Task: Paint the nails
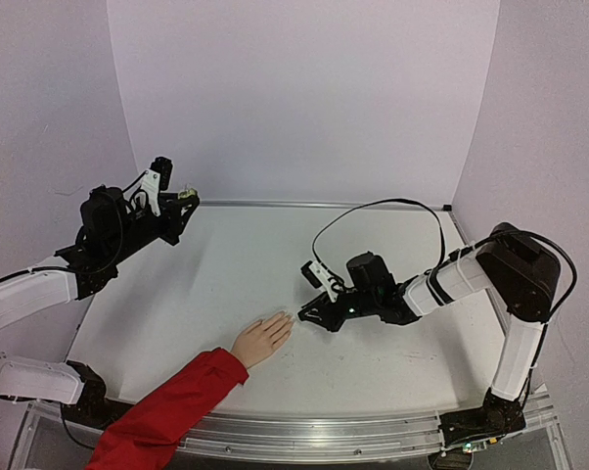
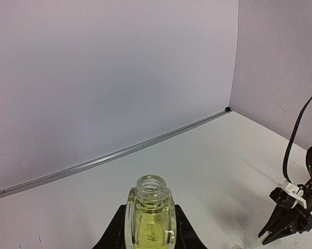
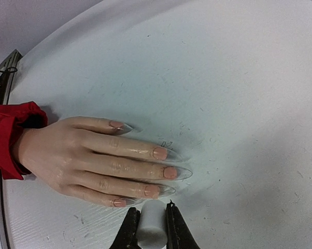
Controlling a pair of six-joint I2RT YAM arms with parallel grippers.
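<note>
Peach hand (image 1: 263,340) lies flat on the white surface (image 1: 226,264), palm down, fingers together and pointing toward the right arm. Red sleeve (image 1: 167,411) runs back to the near-left edge.

Nails (image 3: 160,153): five visible in the right wrist view, pale pink with long clear tips, all resting on or just above the surface. In the top view they sit at the far-right end of the peach hand (image 3: 83,161), near mid-surface.

Right hand (image 3: 151,210): jaws closed on a white cap (image 3: 152,231), one finger on each side. The cap's end is just beside the two lowest nails in the wrist view; cannot tell whether it touches them. No brush can be made out below the cap. From above, the right hand (image 1: 304,313) is low over the surface with its tips just right of the fingertips.

Left hand (image 1: 182,203): raised at the far-left corner, well apart from the nails. It grips a small glass bottle (image 2: 150,212) between its jaws. Bottle upright, threaded neck uncapped, yellow-green liquid inside. Left hand (image 2: 150,231) shows only as black fingers flanking the glass.
</note>
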